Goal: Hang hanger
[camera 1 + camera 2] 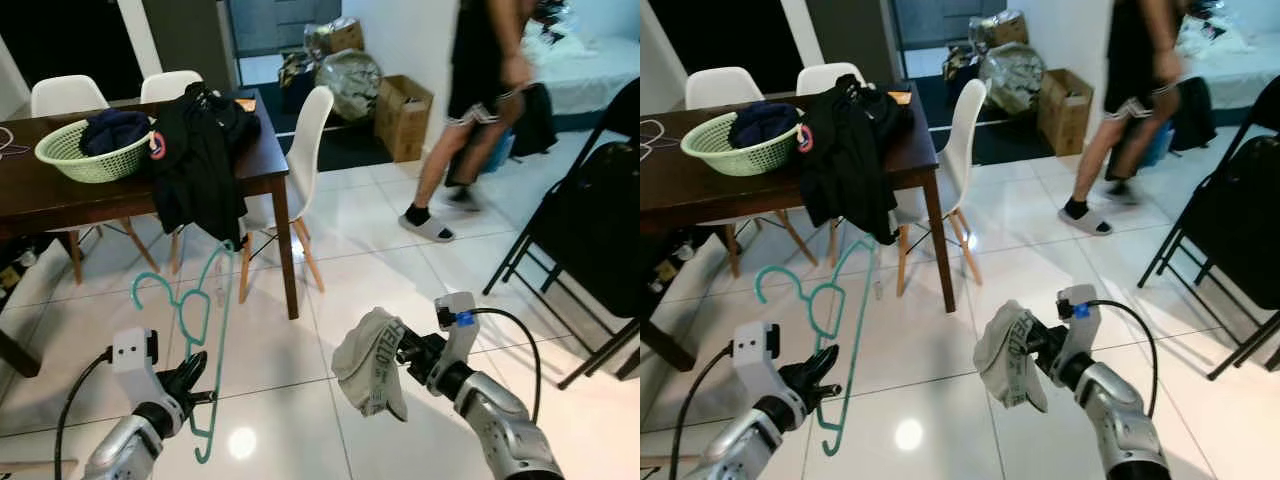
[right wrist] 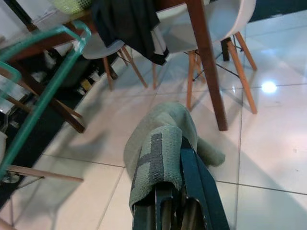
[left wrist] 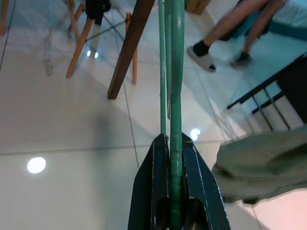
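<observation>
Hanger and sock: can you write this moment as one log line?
left gripper: shut on green hanger | right gripper: shut on grey sock | person walking past

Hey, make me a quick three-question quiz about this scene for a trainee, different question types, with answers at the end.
1. True or false: the left gripper is shut on the teal hanger.
2. Multiple choice: the right gripper holds A) a basket, B) a grey-green cloth, C) nothing.
3. Fill in: the green basket sits on the dark wooden ____.

Key: 1 true; 2 B; 3 table.
</observation>
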`<state>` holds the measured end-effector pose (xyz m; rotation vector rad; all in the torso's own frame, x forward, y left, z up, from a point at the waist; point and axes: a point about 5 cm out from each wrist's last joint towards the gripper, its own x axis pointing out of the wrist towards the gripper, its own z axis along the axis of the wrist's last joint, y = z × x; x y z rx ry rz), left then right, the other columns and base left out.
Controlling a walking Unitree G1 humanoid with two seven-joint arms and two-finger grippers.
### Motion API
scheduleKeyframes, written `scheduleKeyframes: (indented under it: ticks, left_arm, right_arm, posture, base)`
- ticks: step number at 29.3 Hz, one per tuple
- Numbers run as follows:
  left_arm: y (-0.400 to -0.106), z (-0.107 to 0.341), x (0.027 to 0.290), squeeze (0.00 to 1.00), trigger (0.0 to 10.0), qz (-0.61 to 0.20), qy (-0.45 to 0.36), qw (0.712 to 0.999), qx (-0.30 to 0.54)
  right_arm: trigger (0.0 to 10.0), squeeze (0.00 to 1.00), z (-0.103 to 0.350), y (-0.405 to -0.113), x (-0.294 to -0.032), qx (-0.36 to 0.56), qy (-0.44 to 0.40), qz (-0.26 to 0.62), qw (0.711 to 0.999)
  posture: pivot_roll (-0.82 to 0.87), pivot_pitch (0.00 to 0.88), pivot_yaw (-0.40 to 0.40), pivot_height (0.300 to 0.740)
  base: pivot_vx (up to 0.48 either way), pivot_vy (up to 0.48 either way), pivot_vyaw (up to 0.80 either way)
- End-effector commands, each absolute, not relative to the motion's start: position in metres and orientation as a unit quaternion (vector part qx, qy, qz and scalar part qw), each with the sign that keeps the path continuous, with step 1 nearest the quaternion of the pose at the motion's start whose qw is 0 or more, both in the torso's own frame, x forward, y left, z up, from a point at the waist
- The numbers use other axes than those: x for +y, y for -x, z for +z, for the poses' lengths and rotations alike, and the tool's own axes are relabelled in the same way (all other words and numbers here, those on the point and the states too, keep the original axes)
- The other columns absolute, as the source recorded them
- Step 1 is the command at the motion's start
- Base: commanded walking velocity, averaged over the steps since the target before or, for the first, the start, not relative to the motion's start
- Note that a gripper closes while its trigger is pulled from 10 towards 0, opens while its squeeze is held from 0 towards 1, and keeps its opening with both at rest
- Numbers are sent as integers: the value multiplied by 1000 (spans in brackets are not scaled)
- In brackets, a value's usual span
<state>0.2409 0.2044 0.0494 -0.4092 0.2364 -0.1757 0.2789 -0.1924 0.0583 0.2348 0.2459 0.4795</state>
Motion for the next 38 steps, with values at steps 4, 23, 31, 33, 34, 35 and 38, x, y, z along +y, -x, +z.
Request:
scheduleKeyframes:
  ticks: [4, 23, 31, 33, 34, 35, 38]
  left_arm:
    - [-237, 47, 210, 0, 10000, -78, 203, 968, 123]
    - [-239, 49, 213, 0, 10000, -72, 185, 974, 113]
    - [-237, 50, 212, 0, 10000, -75, 162, 977, 112]
    - [-236, 51, 210, 0, 10000, -79, 153, 979, 113]
    - [-235, 51, 209, 0, 10000, -81, 147, 979, 114]
    - [-233, 53, 206, 0, 10000, -88, 140, 979, 116]
    - [-231, 53, 203, 0, 10000, -95, 136, 979, 119]
  right_arm:
    - [10000, 0, 60, -281, -186, 115, -124, 246, 955]
    - [10000, 0, 63, -280, -179, 104, -103, 271, 951]
    - [10000, 0, 66, -282, -180, 100, -117, 270, 951]
    - [10000, 0, 70, -285, -179, 92, -116, 266, 953]
    - [10000, 0, 73, -286, -178, 86, -114, 263, 954]
    - [10000, 0, 80, -291, -175, 70, -121, 262, 955]
    - [10000, 0, 90, -298, -170, 53, -125, 261, 956]
  posture:
    - [-4, 0, 25, 740]
    - [-4, 0, 34, 740]
    - [6, 0, 31, 740]
    - [7, 0, 31, 740]
    - [7, 0, 31, 740]
    - [10, 0, 31, 740]
    - [14, 0, 31, 740]
  base:
    - [0, 0, 761]
    - [276, 0, 371]
    - [366, 0, 599]
    - [368, 0, 0]
    - [368, 0, 0]
    - [368, 0, 0]
    - [368, 0, 0]
